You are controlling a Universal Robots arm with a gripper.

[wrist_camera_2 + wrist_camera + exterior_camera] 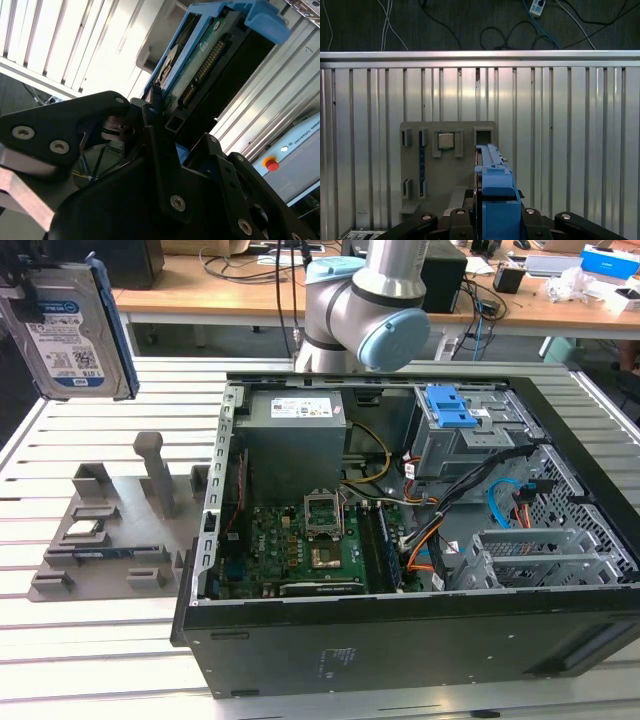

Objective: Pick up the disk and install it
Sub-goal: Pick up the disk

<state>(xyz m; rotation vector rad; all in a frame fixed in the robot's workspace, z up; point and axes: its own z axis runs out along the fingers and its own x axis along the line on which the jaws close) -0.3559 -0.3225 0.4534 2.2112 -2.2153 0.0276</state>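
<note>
While tight in the grasp of the end effector (495,212), flat silver blue-framed disk (65,332) above ribbed metal table (570,150).

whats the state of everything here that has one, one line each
disk: in the air, off the table, clamped in the tool
tool: shut on the disk
computer case: lying on its side, cover off, insides exposed
gray tray: flat on the table, the square pocket beside the chip empty
chip: seated in its tray pocket
</note>
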